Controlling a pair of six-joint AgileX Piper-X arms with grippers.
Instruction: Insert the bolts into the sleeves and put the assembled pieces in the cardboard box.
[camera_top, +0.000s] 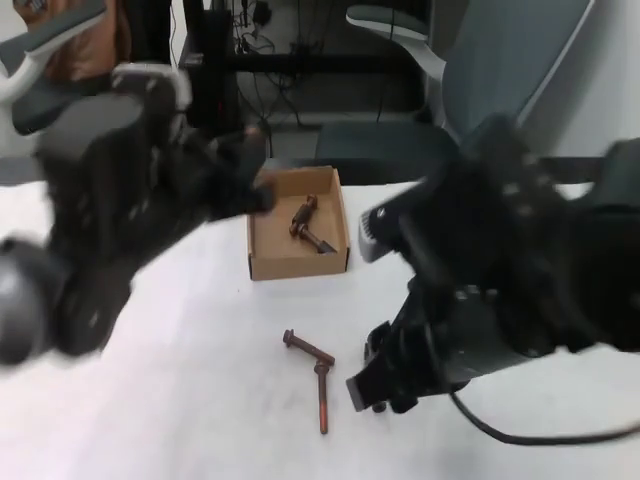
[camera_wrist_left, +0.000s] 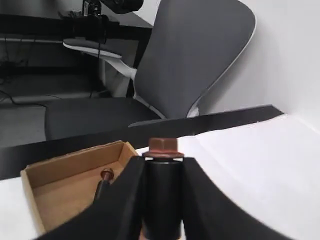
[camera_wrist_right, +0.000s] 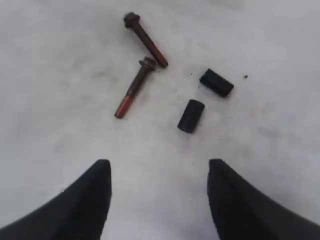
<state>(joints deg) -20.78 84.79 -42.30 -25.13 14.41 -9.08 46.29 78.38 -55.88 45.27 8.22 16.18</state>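
My left gripper (camera_wrist_left: 161, 200) is shut on an assembled piece (camera_wrist_left: 162, 190), a black sleeve with a rusty bolt head sticking out of its top. It hovers just beside the cardboard box (camera_wrist_left: 50, 175), which holds an earlier assembled piece (camera_wrist_left: 103, 182). In the high view the box (camera_top: 262, 262) shows bolted pieces (camera_top: 310, 228) inside. Two loose rusty bolts (camera_top: 310, 349) (camera_top: 322, 395) lie on the white bench in front of the box. My right gripper (camera_wrist_right: 159, 200) is open above the bench, with the two bolts (camera_wrist_right: 145, 39) (camera_wrist_right: 133, 92) and two loose black sleeves (camera_wrist_right: 191, 115) (camera_wrist_right: 216, 82) ahead of its fingers.
The bench top (camera_top: 180, 400) is white. A grey office chair (camera_top: 480, 70) stands behind the far edge, with a dark strip (camera_wrist_left: 210, 120) along that edge. The right arm's bulk (camera_top: 500, 290) covers the bench area right of the bolts.
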